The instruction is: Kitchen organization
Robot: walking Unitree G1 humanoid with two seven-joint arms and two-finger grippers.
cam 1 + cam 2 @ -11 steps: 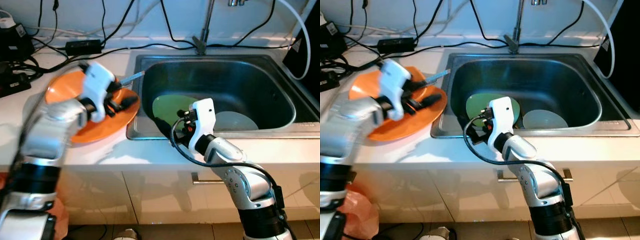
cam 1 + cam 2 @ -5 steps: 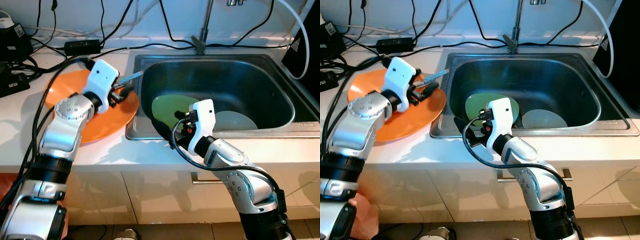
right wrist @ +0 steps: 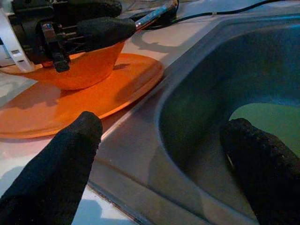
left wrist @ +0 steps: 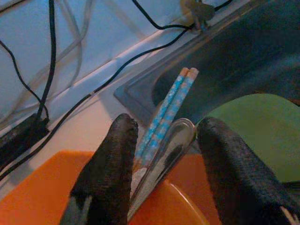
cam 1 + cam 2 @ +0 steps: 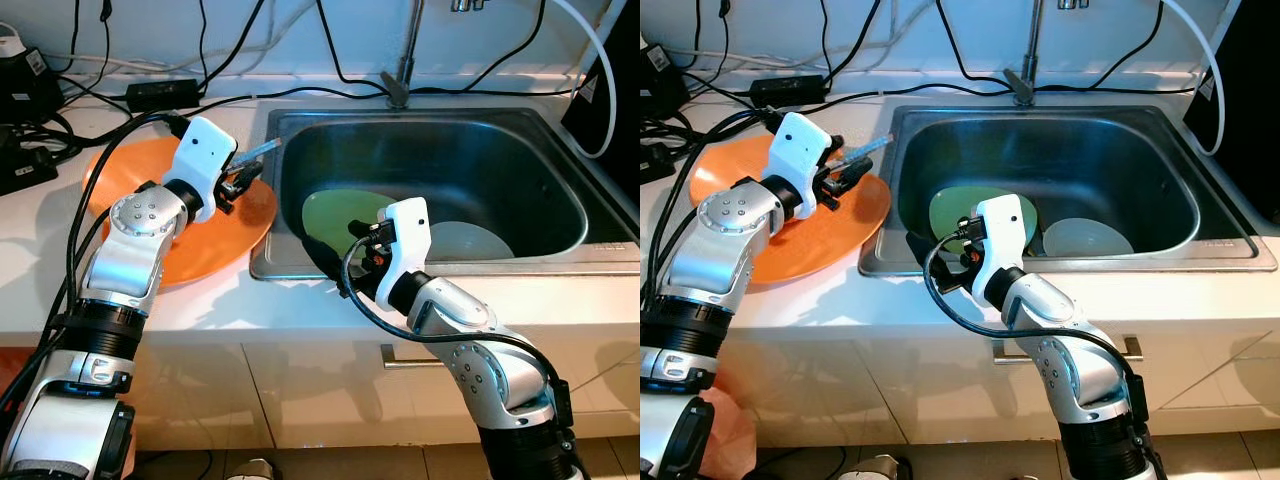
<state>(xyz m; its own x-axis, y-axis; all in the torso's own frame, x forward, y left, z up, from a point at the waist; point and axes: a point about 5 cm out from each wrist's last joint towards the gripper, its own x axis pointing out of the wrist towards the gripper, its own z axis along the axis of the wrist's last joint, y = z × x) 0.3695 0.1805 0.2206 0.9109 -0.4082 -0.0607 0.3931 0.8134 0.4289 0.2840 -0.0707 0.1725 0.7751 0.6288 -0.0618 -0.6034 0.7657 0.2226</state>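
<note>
Blue chopsticks (image 4: 165,111) and spoon (image 4: 165,149) point toward sink (image 5: 520,130).

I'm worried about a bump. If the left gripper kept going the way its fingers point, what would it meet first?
Probably the blue chopsticks and metal spoon lying between the left gripper's open fingers, resting in the orange bowl. Beyond them lies the sink rim; depth is uncertain.

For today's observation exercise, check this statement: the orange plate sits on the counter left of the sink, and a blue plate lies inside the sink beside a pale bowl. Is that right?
Not quite. The plate inside the sink is green, not blue; the left eye view shows it clearly. The rest holds: the orange plate sits on the counter left of the sink, and a pale bowl lies beside the green plate.
</note>
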